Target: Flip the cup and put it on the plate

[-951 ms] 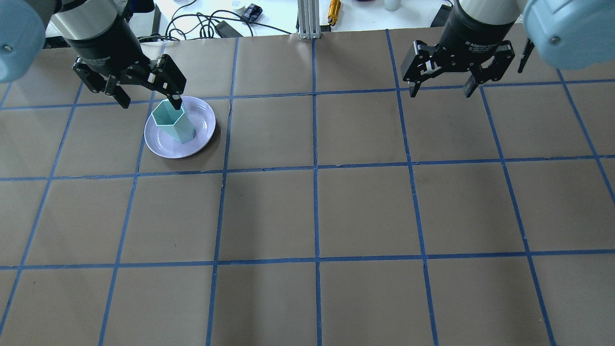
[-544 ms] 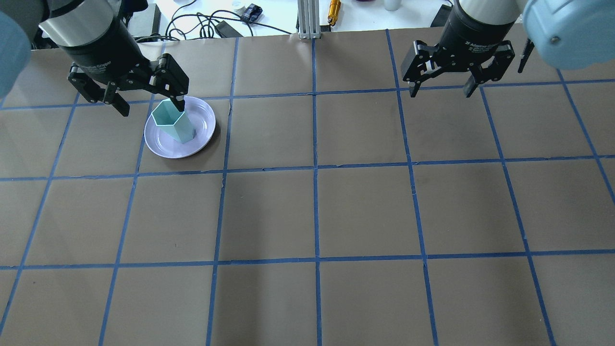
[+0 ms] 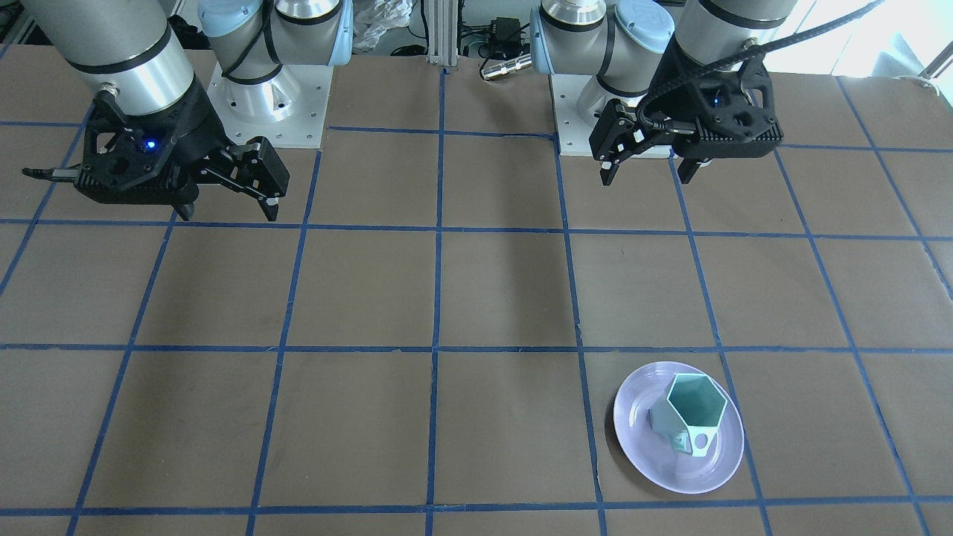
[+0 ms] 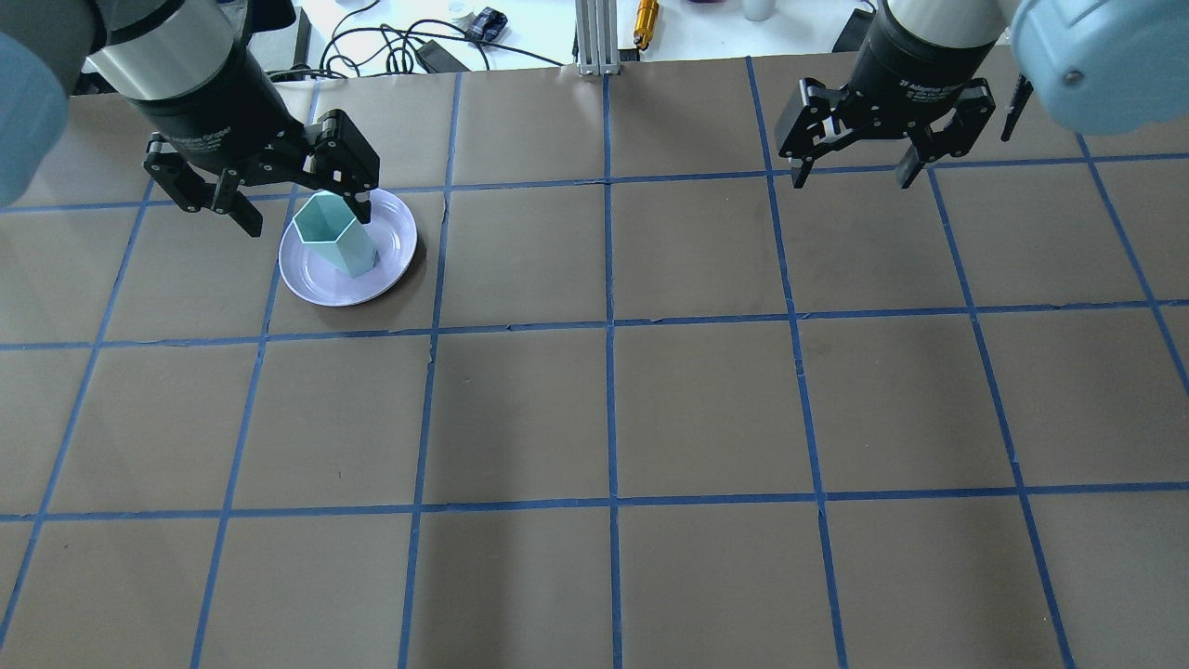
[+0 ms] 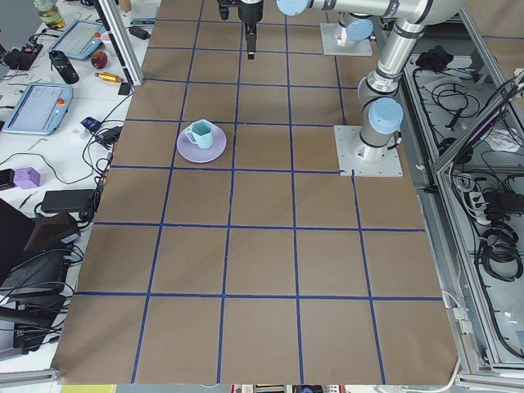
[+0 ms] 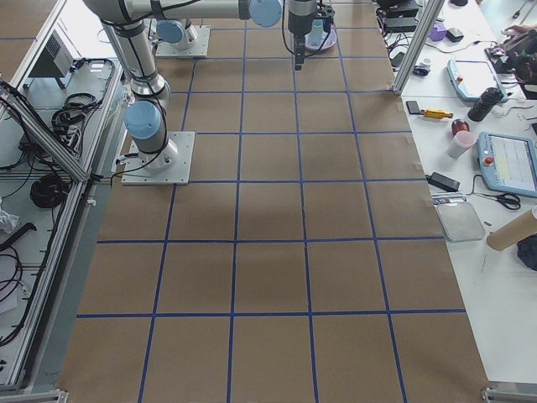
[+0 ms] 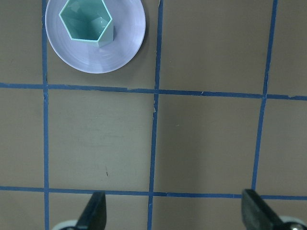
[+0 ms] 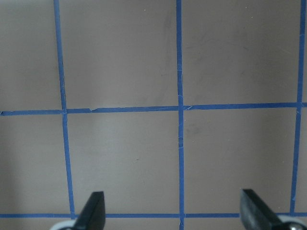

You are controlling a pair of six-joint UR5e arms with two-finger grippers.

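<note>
Drifting off, left jaws (both pairs apart) leave cup (image 4: pixel 334 237) upright on plate (image 4: pixel 316 281).

We've got a brown paper-covered table (image 4: pixel 520 418) crossed by blue tape lines (image 4: pixel 609 324); beyond its far edge, an aluminium post (image 4: pixel 594 37), a gold tool (image 4: pixel 646 20) and black cables (image 4: pixel 372 37).

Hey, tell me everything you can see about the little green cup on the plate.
The cup is small, mint green and faceted, with a hexagonal rim and a pierced handle that faces away from the robot. It looks like matte ceramic or plastic. It stands upright, mouth up and empty, inside the rim of the pale lavender plate, which is all that touches it. The left gripper hangs open, clear of it.
</note>
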